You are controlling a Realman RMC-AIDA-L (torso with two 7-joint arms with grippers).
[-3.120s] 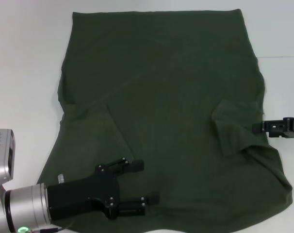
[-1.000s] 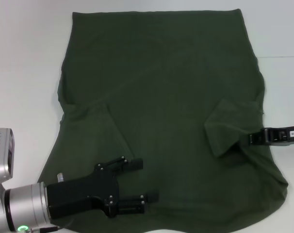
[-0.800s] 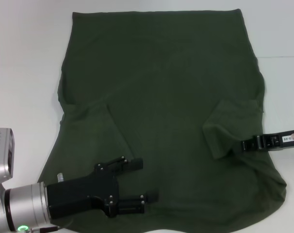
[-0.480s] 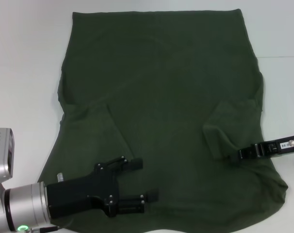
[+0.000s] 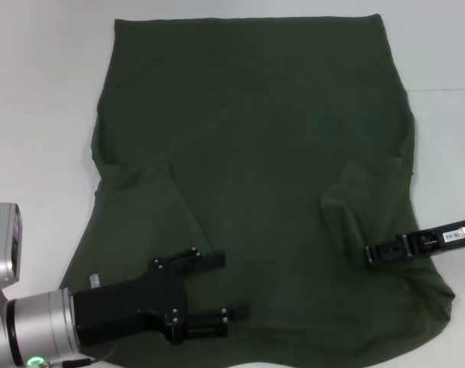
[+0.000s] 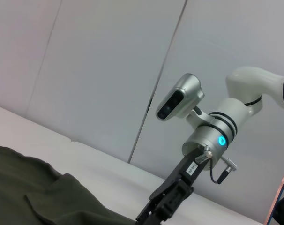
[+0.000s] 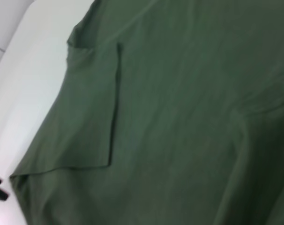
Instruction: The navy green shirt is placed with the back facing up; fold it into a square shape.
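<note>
A plain white table (image 5: 41, 92) fills the scene, with pale wall panels behind it in the left wrist view. The navy green shirt (image 5: 255, 153) lies spread flat over most of the table, both short sleeves folded inward onto its body.

The left claw (image 5: 231, 285) hovers low over the shirt's near left part, just below the folded left sleeve. Its two black fingers (image 5: 213, 259) stand well apart and hold nothing.

The right claw (image 5: 368, 255) reaches in from the shirt's right edge and lies on the cloth just beside the lower corner of the folded right sleeve. Whether its fingers are parted or closed on the fabric cannot be told. In the left wrist view that same right claw (image 6: 156, 213) meets the shirt's edge.
</note>
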